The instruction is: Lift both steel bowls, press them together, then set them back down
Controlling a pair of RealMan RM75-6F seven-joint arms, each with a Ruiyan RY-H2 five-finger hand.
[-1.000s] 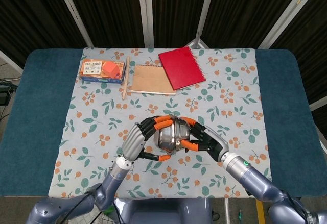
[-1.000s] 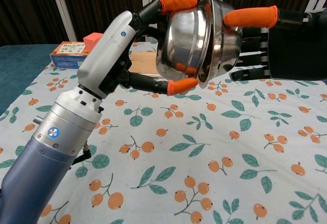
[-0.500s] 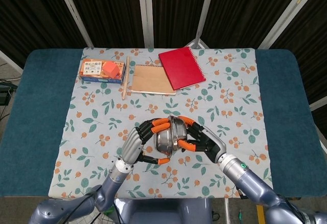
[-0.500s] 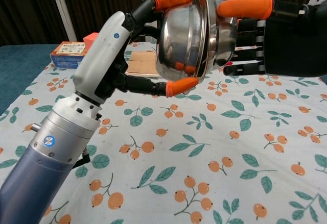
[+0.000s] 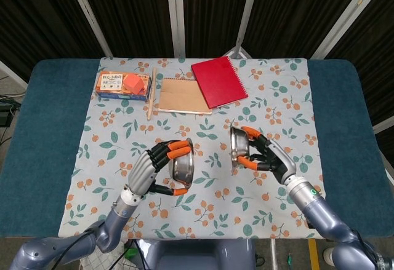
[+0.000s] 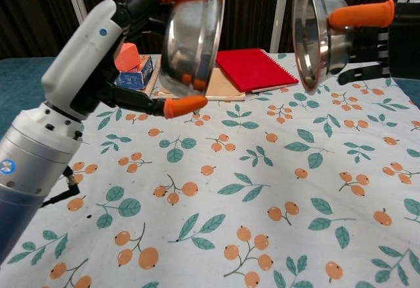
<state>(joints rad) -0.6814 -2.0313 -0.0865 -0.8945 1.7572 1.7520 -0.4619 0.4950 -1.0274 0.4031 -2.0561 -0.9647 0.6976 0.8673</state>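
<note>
Two steel bowls hang in the air above the floral cloth, tipped on edge with their open mouths facing each other and a clear gap between them. My left hand point(image 5: 154, 165) point(image 6: 131, 45) grips the left bowl point(image 5: 183, 168) point(image 6: 191, 39), orange fingertips over its rim. My right hand point(image 5: 268, 156) point(image 6: 384, 35) grips the right bowl point(image 5: 237, 147) point(image 6: 314, 35) from behind its base.
At the back of the table point(image 5: 49, 122) lie a red notebook point(image 5: 218, 80) point(image 6: 254, 68), a brown notebook point(image 5: 182, 95), a wooden stick point(image 5: 150, 93) and a small box with an orange block point(image 5: 123, 85) point(image 6: 131, 65). The floral cloth point(image 5: 203, 122) covers the middle.
The bowls were pressed rim to rim; now both hands have drawn apart sideways, each keeping its bowl, leaving a gap between the rims.
</note>
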